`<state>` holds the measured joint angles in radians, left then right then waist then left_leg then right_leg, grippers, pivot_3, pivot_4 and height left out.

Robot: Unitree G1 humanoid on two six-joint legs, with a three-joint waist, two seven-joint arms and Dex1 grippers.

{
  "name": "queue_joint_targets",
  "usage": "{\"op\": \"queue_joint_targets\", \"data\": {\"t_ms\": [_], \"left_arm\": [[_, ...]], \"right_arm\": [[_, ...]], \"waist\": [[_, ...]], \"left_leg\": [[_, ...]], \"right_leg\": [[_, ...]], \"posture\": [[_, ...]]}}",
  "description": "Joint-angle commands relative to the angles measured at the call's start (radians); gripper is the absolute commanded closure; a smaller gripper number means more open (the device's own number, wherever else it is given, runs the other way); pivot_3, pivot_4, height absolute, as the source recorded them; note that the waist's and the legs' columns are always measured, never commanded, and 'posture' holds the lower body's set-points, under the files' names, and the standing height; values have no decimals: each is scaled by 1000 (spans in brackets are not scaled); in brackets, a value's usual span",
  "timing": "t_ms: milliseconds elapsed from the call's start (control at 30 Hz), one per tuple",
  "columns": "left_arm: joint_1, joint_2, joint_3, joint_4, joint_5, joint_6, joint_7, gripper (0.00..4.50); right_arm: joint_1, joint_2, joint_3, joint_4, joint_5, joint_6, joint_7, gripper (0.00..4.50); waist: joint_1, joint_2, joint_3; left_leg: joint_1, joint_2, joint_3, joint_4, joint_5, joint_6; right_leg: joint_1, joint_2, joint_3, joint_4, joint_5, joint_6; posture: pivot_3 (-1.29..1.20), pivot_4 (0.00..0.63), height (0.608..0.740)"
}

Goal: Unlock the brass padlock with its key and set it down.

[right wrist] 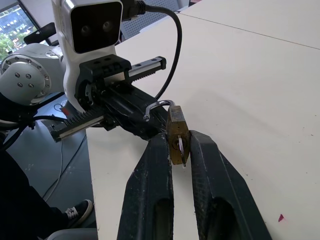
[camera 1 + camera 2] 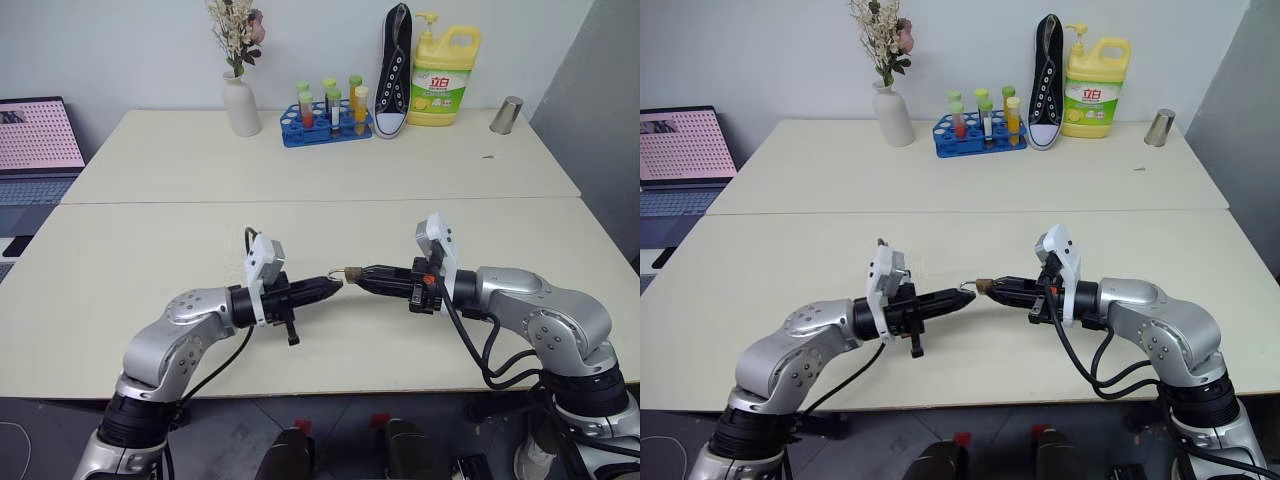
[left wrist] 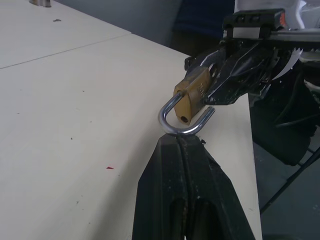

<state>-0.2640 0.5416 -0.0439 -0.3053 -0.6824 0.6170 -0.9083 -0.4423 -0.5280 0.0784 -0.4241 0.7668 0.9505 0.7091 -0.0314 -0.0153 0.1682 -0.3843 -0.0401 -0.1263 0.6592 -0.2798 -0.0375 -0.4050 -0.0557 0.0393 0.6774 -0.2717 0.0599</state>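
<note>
overhead, two cream tables abut; a vase, tube rack, shoe and soap bottle line the far edge. right gripper fingers pinch the brass padlock; left gripper fingers, pressed together, touch its shackle.

I look over two cream surfaces pushed together, a seam between them, under even light. A pale wall stands behind. Along the back edge: a white vase of dried flowers, a blue test tube rack, a black sneaker, a yellow detergent bottle, a metal cup. A laptop sits at far left.
</note>
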Motion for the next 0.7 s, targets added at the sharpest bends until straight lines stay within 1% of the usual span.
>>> {"op": "queue_joint_targets", "data": {"t_ms": [33, 333, 567, 700], "left_arm": [[-12, -4, 47, -42, -69, 37, 6, 4500], [-45, -34, 93, -34, -143, 100, 66, 4500], [-53, -39, 86, -24, -127, 90, 81, 4500], [-41, -16, 70, -41, -98, 68, 51, 4500]], "right_arm": [[2, -5, -10, -12, -1, -17, 6, 4371], [7, -10, -2, -15, -7, -21, 13, 4371], [13, -8, 2, -20, -10, -20, 17, 4371], [15, -8, 2, -20, -12, -21, 15, 4371]], "waist": [[0, 0, 0], [0, 0, 0], [0, 0, 0], [0, 0, 0]], "left_leg": [[0, 0, 0, 0, 0, 0], [0, 0, 0, 0, 0, 0], [0, 0, 0, 0, 0, 0], [0, 0, 0, 0, 0, 0]], "right_leg": [[0, 0, 0, 0, 0, 0], [0, 0, 0, 0, 0, 0], [0, 0, 0, 0, 0, 0], [0, 0, 0, 0, 0, 0]], "posture": [[0, 150, 740], [0, 150, 740], [0, 150, 740], [0, 150, 740]]}}
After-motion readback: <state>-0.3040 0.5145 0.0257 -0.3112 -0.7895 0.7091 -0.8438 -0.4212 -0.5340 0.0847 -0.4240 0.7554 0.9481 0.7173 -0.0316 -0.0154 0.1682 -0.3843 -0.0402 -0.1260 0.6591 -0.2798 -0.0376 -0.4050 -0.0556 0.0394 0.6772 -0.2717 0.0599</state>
